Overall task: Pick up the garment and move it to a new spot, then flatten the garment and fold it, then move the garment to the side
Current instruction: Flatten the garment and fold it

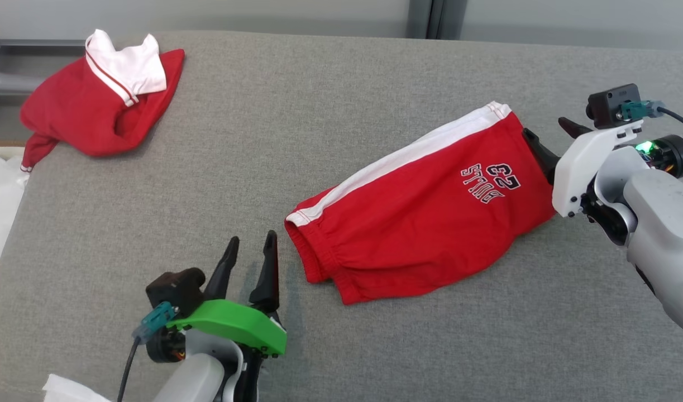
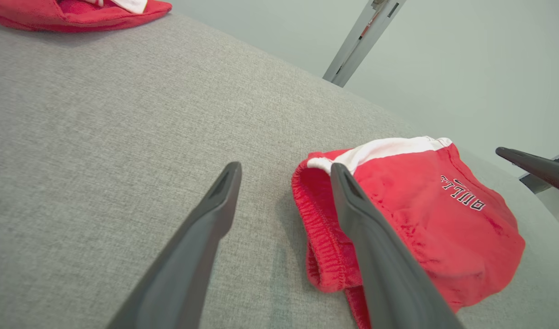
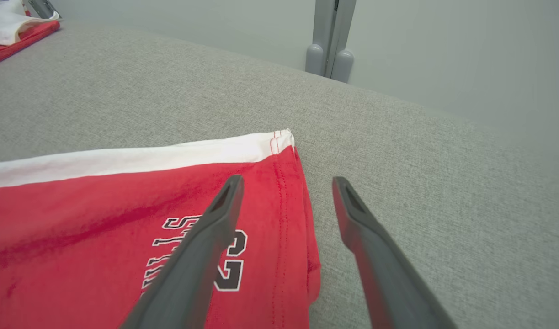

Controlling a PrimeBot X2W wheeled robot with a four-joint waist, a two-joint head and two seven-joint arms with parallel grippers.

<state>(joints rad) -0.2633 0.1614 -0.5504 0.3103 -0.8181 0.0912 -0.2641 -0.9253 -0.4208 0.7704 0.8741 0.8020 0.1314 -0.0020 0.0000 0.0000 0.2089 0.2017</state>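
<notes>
Head view, red shorts [image 1: 430, 206]: folded, with a white side stripe and a "BULLS 23" print, lying right of centre on the grey desk [image 1: 319, 111].
Head view, left gripper [image 1: 252, 237]: jaws open and empty, just beside the waistband end of the shorts.
Head view, right gripper [image 1: 544, 125]: jaws open at the hem end; contact with the cloth cannot be told.
Head view, red-and-white garment [image 1: 95, 106]: crumpled at the desk's far left corner, well apart from the shorts.
Left wrist view, left gripper [image 2: 286, 165]: fingers spread above bare desk, one overlapping the gathered waistband.
Left wrist view, right gripper: one dark finger [image 2: 535, 167] shows beyond the shorts.
Right wrist view, right gripper [image 3: 287, 179]: fingers spread, one above the print, the other above bare desk; the hem edge lies under the gap, nothing clamped.
</notes>
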